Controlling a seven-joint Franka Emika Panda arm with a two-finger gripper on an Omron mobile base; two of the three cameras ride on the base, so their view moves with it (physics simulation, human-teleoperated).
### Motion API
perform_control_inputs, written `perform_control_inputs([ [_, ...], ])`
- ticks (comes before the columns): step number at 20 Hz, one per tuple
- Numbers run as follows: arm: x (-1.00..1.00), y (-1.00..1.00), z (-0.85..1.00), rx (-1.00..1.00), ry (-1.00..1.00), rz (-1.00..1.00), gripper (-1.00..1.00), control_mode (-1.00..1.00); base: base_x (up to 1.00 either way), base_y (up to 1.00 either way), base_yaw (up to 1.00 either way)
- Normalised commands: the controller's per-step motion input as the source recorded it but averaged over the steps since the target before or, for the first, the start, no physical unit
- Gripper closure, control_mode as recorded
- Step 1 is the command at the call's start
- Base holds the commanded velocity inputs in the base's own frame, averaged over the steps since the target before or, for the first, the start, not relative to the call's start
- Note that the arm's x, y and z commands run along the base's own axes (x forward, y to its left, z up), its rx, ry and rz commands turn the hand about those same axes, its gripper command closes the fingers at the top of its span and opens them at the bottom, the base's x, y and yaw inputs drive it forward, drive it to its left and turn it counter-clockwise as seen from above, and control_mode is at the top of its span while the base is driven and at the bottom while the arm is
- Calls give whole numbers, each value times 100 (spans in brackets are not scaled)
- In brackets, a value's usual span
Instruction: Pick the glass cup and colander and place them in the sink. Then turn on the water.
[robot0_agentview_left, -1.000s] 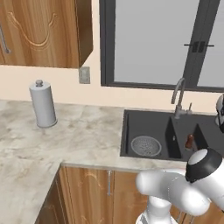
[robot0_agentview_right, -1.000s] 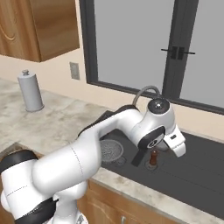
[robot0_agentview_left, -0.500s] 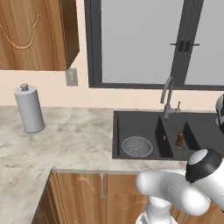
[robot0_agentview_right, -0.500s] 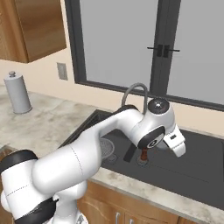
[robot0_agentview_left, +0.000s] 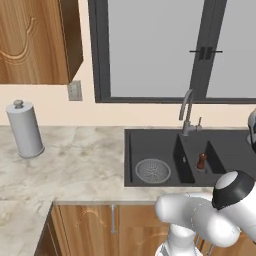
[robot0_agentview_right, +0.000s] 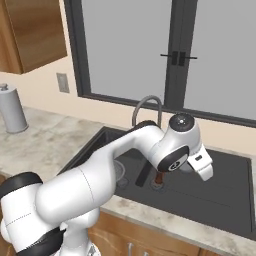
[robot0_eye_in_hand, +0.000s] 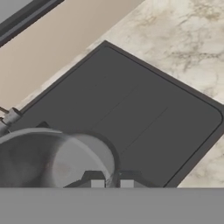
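- The small translucent grey glass cup (robot0_eye_in_hand: 52, 162) hangs over the dark charcoal double-basin sink (robot0_eye_in_hand: 144, 109), its rim pinched in the gripper (robot0_eye_in_hand: 112, 183).
- Judged light, rigid, slippery, breakable; the rim wall suits gripping.
- The round grey perforated colander (robot0_agentview_left: 153, 170) lies in the left basin.

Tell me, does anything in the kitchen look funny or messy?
Nothing much. The colander sits upright in the left basin of the sink. A small brown thing stands in the right basin; I can't tell what it is. No water runs from the faucet.
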Motion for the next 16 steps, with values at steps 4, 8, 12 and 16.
perform_control_inputs([
  [4, 0, 0, 0, 0, 0, 0, 100, 100, 50, -92, -9],
  [8, 0, 0, 0, 0, 0, 0, 100, 100, 14, -97, -11],
  [12, 0, 0, 0, 0, 0, 0, 100, 100, 4, -99, -13],
  [16, 0, 0, 0, 0, 0, 0, 100, 100, 0, -100, -14],
])
